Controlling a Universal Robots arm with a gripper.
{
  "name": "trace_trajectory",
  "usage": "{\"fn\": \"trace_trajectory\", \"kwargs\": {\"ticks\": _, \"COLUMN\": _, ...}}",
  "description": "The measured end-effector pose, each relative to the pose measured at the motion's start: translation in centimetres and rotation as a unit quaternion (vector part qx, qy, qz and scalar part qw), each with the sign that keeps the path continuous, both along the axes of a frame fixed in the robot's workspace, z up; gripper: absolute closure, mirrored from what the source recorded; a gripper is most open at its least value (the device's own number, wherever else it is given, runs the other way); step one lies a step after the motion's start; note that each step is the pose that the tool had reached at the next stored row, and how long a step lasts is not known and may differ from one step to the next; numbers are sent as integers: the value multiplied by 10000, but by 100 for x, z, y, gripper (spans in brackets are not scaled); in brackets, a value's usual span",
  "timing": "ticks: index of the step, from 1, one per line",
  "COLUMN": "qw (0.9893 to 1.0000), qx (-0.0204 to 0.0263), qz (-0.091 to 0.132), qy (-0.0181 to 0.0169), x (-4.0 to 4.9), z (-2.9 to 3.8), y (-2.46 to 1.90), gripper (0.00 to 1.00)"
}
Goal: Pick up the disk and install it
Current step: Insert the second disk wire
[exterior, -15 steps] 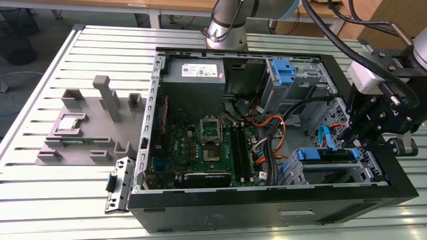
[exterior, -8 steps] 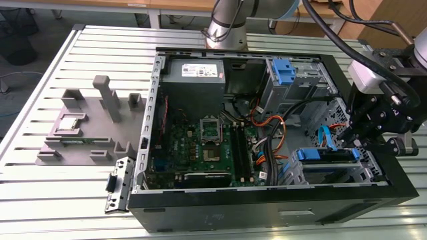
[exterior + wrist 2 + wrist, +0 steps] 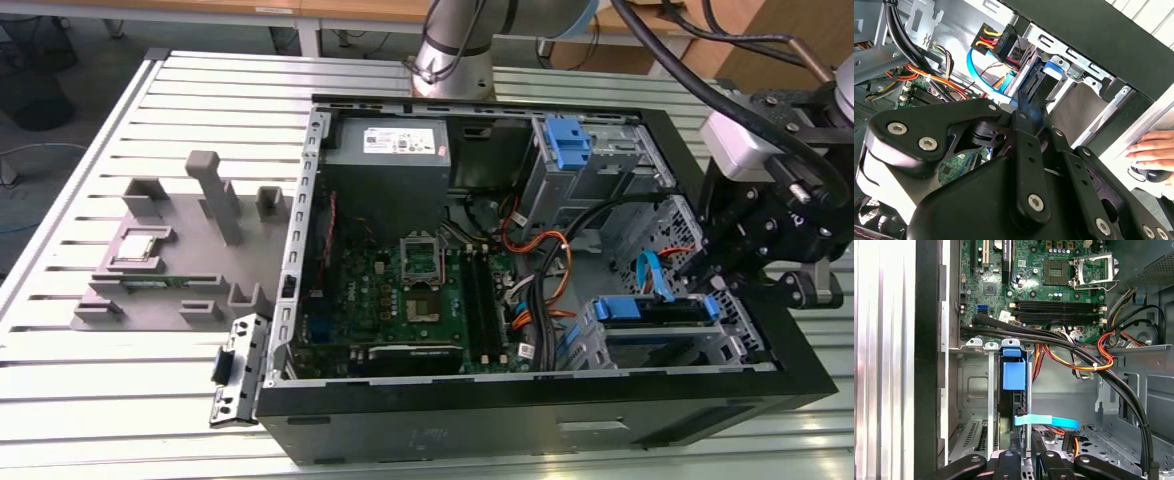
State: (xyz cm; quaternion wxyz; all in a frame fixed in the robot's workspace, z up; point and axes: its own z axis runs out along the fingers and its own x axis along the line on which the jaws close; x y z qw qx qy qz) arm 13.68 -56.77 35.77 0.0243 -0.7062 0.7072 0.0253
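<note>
Black metal gripper: closest to the camera, right over the cage. Its fingers are close together and seem to pinch the thin back edge of the disk.
Big black computer case: lies open on its side, with the cage in one corner.
Silver metal drive cage: the slot the disk goes into.
Black-looking disk in its blue plastic frame: stands on edge between the cage rails, partly in.
Light blue flat cable: just beside the cage.
Good way: keep the disk straight along the cage rails, push slowly, and don't squash the cable.
</note>
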Motion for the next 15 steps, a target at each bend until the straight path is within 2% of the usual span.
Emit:
{"fn": "trace_trajectory", "kwargs": {"ticks": 10, "qw": 10000, "qx": 0, "qz": 0, "qy": 0, "x": 0, "z": 11, "y": 7, "gripper": 76}}
{"fn": "trace_trajectory", "kwargs": {"ticks": 15, "qw": 10000, "qx": 1, "qz": 0, "qy": 0, "x": 0, "z": 7, "y": 47, "gripper": 76}}
